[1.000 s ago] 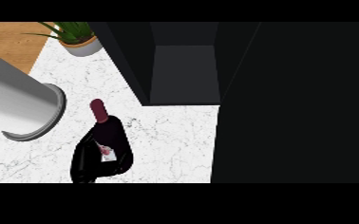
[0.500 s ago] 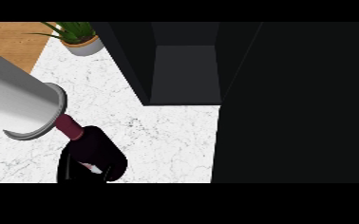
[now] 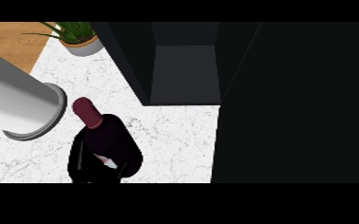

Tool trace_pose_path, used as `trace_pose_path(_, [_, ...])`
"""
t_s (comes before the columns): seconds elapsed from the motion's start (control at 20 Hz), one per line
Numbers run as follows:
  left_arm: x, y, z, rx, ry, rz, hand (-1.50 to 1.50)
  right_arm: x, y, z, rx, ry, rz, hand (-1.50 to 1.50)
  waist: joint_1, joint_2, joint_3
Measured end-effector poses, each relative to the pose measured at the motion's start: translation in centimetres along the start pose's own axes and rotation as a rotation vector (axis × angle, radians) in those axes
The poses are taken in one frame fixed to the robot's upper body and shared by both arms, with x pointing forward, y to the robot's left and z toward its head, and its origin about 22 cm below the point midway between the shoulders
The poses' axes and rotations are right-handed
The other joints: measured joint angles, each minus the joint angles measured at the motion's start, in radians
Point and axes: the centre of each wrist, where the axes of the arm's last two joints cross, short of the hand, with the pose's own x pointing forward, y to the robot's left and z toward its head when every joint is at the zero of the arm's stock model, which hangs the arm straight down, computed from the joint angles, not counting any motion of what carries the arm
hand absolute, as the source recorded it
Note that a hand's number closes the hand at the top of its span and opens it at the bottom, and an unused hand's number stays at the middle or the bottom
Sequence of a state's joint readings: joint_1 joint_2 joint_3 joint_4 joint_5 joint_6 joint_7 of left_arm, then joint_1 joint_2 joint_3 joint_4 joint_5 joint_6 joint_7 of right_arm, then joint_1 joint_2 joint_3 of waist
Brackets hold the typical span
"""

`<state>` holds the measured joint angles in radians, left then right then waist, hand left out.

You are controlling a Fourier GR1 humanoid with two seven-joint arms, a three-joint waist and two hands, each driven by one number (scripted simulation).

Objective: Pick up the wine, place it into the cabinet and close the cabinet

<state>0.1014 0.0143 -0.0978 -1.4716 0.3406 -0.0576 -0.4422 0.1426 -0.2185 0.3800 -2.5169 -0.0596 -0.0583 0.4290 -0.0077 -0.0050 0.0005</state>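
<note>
A black hand [image 3: 105, 163] is wrapped round the body of the wine bottle [image 3: 95, 123] at the table's [image 3: 175, 137] front edge, its dark red cap tilting toward the back left; which hand it is I cannot tell. Just left sits a grey cylinder [image 3: 24, 107]. Behind gapes the open dark cabinet [image 3: 186, 71], and a potted plant [image 3: 79, 38] stands at the back left corner.

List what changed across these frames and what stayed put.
The wine bottle slid toward the lower left half a second ago, its cap just over the rim of the grey cylinder, then came back right and up, near where it began. The cylinder stayed put. The potted plant and open cabinet stayed put.
</note>
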Motion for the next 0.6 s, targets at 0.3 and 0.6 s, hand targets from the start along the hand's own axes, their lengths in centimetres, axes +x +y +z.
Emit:
trace_pose_path(0.3, [2.8,-4.4,-2.6,-0.035,-0.019,-0.033,1.50,-0.3,-0.1,0.3,0.001,0.004,0.004,-1.50,-0.004,0.000,0.000])
trace_pose_path(0.6, [5.0,-9.0,-5.8,-0.031,-0.004,-0.019,1.50,-0.1,-0.3,0.0,-0.007,-0.003,0.012,-1.50,-0.007,0.002,0.000])
